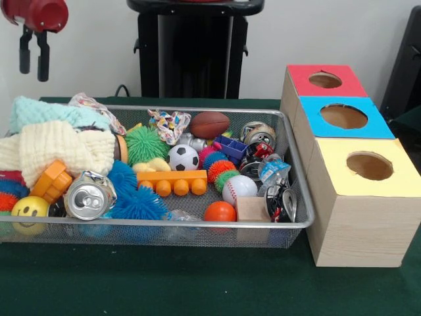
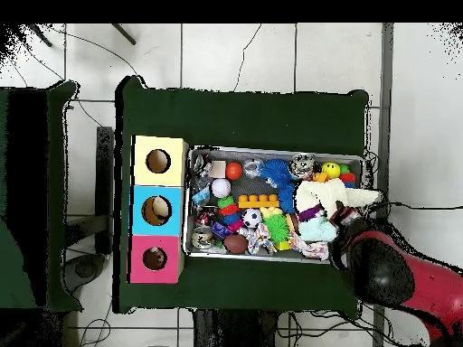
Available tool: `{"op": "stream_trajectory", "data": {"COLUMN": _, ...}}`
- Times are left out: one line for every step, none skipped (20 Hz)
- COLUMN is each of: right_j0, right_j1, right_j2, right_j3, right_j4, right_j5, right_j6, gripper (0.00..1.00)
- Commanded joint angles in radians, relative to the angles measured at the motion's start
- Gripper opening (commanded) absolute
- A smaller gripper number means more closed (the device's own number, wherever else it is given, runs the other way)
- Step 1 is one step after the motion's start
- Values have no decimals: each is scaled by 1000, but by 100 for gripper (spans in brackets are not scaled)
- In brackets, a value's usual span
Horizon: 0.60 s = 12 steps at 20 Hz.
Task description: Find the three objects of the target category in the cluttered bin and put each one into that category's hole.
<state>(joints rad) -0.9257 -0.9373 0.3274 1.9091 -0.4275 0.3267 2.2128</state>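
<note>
Front view: gripper (image 1: pixel 33 56) hangs high above bin's (image 1: pixel 299 197) cloth-covered end.

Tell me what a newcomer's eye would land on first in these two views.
First the wire-mesh bin on the green table, heaped with bright toys: a soccer ball, a brown football, spiky blue balls and a crushed can. Next, beside the bin, three wooden boxes in a row with round holes, topped red, blue and yellow. The red arm's gripper hangs above the bin's knitted-cloth end.
</note>
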Motion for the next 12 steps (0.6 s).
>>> {"op": "stream_trajectory", "data": {"right_j0": 33, "right_j1": 51, "right_j2": 118, "right_j3": 98, "right_j4": -36, "right_j5": 35, "right_j6": -96, "gripper": 100}}
{"op": "stream_trajectory", "data": {"right_j0": 38, "right_j1": 59, "right_j2": 125, "right_j3": 101, "right_j4": -37, "right_j5": 34, "right_j6": -96, "gripper": 100}}
{"op": "stream_trajectory", "data": {"right_j0": 38, "right_j1": 67, "right_j2": 133, "right_j3": 103, "right_j4": -40, "right_j5": 34, "right_j6": -102, "gripper": 100}}
{"op": "stream_trajectory", "data": {"right_j0": 37, "right_j1": 75, "right_j2": 142, "right_j3": 106, "right_j4": -43, "right_j5": 34, "right_j6": -107, "gripper": 100}}
{"op": "stream_trajectory", "data": {"right_j0": 34, "right_j1": 86, "right_j2": 153, "right_j3": 109, "right_j4": -42, "right_j5": 37, "right_j6": -111, "gripper": 100}}
{"op": "stream_trajectory", "data": {"right_j0": 40, "right_j1": 92, "right_j2": 151, "right_j3": 112, "right_j4": -47, "right_j5": 27, "right_j6": -103, "gripper": 100}}
{"op": "stream_trajectory", "data": {"right_j0": 46, "right_j1": 98, "right_j2": 150, "right_j3": 114, "right_j4": -53, "right_j5": 17, "right_j6": -96, "gripper": 100}}
{"op": "stream_trajectory", "data": {"right_j0": 54, "right_j1": 104, "right_j2": 144, "right_j3": 115, "right_j4": -57, "right_j5": 9, "right_j6": -84, "gripper": 100}}
{"op": "stream_trajectory", "data": {"right_j0": 68, "right_j1": 105, "right_j2": 133, "right_j3": 115, "right_j4": -64, "right_j5": -3, "right_j6": -69, "gripper": 100}}
{"op": "stream_trajectory", "data": {"right_j0": 76, "right_j1": 107, "right_j2": 126, "right_j3": 117, "right_j4": -65, "right_j5": -11, "right_j6": -56, "gripper": 100}}
{"op": "stream_trajectory", "data": {"right_j0": 87, "right_j1": 110, "right_j2": 116, "right_j3": 116, "right_j4": -68, "right_j5": -19, "right_j6": -45, "gripper": 100}}
{"op": "stream_trajectory", "data": {"right_j0": 98, "right_j1": 112, "right_j2": 106, "right_j3": 116, "right_j4": -71, "right_j5": -28, "right_j6": -33, "gripper": 100}}
